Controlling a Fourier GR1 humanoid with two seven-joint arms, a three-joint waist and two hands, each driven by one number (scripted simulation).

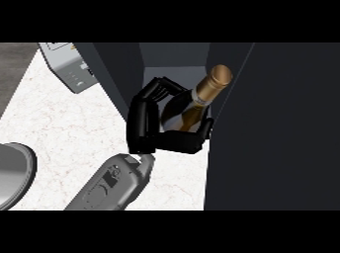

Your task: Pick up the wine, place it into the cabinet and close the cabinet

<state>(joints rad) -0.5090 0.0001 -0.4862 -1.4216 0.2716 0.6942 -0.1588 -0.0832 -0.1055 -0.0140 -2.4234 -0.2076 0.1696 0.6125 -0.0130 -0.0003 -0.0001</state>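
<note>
The wine bottle (202, 96), dark with a gold foil neck and a pale label, leans tilted at the mouth of the open cabinet (174, 59), its neck pointing up and right. My left hand (144, 123) is shut on the bottle's body. Its fingers (160, 89) curl over the top side and the thumb (194, 140) wraps under it. The hand hides the bottle's lower part. The dark cabinet door (282, 128) stands open at the right and fills that side of the view. My right hand does not show.
A grey boxy appliance (70, 69) stands on the white marble counter (63, 128) at the back left. A round grey plate (9, 173) lies at the counter's front left edge. The cabinet's left wall (118, 74) rises just beside my hand.
</note>
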